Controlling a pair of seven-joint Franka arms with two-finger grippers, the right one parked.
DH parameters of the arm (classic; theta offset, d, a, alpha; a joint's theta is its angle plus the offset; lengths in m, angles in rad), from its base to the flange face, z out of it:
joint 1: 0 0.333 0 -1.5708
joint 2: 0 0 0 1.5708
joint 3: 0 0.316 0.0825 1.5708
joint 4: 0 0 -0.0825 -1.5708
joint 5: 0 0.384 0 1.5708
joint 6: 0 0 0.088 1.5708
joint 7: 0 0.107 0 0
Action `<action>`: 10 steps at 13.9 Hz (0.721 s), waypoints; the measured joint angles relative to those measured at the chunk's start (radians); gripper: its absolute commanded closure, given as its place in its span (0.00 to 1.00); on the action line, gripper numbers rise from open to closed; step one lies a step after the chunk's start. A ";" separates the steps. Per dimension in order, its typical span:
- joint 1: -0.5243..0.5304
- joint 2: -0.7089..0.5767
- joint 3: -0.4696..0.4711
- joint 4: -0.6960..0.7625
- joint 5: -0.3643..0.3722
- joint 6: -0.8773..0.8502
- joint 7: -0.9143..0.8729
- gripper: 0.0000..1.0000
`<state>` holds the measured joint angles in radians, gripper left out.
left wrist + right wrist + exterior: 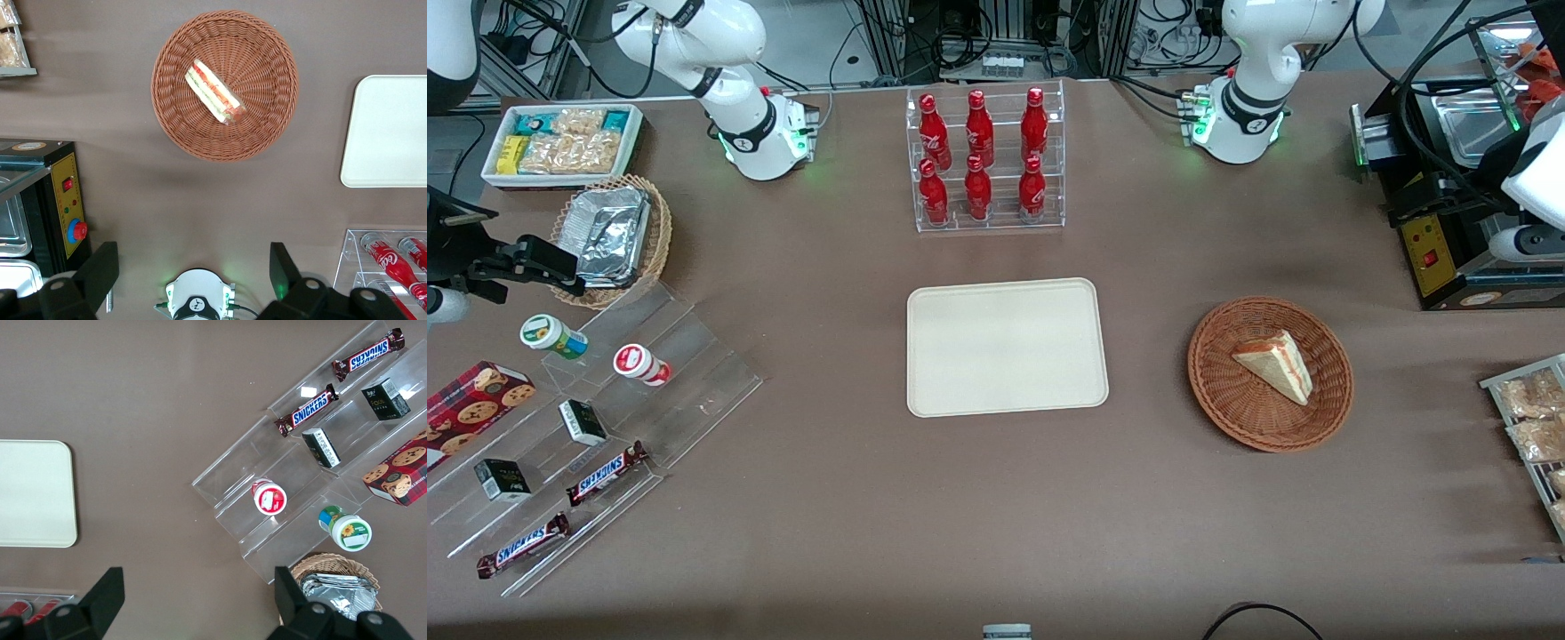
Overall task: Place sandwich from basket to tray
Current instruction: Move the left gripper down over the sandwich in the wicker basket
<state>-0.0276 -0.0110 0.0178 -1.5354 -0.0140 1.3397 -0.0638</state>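
Gripper (193,277) agape above table

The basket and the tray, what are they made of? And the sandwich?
The basket looks like woven wicker, reddish-brown: ribbed strands circle it. The tray seems smooth matte plastic, cream-white with a moulded rim, though that's a guess. The sandwich shows soft white bread with red and green filling; real or toy, I can't tell. The hand hangs open above the table, apart from the basket.

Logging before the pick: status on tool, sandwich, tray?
Tool open, high above the table, holding nothing. Sandwich in the basket, untouched. Tray bare. Nothing between basket and tray.
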 measured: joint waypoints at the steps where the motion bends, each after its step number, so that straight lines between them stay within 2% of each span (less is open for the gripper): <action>1: 0.000 0.000 0.000 0.001 0.000 0.000 0.000 0.00; 6: 0.001 0.023 -0.001 -0.016 0.000 0.005 -0.013 0.00; 10: 0.005 0.077 0.000 -0.146 0.001 0.185 -0.134 0.00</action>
<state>-0.0223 0.0658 0.0173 -1.6809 -0.0134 1.5249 -0.1975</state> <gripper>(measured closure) 0.000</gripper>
